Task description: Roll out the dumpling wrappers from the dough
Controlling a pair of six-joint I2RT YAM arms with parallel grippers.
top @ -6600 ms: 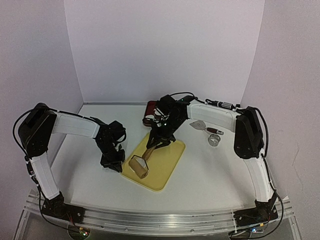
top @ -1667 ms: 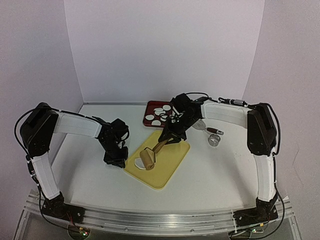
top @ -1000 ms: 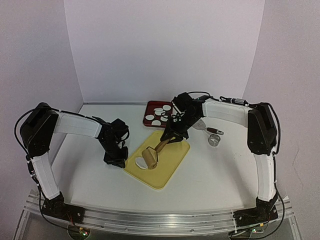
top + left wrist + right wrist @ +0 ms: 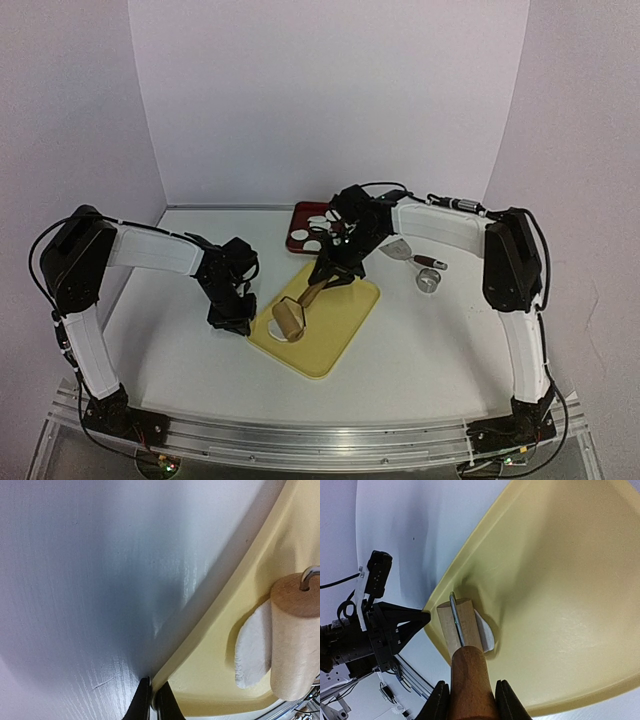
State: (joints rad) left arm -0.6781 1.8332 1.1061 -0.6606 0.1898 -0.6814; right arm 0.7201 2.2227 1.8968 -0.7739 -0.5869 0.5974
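The surface (image 4: 430,340) is white and matt, and pale lilac walls close it on the left, the back and the right. A yellow board (image 4: 340,320) lies turned at an angle near the middle. Behind it, close to the back wall, is a red tray (image 4: 299,222) with the dumpling wrappers (image 4: 316,237), partly hidden by the right arm. To the right of the board, apart from it, lie a metal ring cutter (image 4: 428,281) and a scraper (image 4: 398,250) with a brown handle.

The left end effector (image 4: 154,702) is nearly closed and pinches the left rim of the board. The right end effector (image 4: 472,700) grips the wooden handle of the rolling pin (image 4: 290,318), one finger on each side. The roller rests at the near left corner of the board. There the dough (image 4: 251,652) lies as a thin white patch, partly under the roller and showing on one side of it.

The roller is close to the board's left edge and to the left end effector. The rest of the board is bare yellow. Bare white surface lies in front of the board and to its right.
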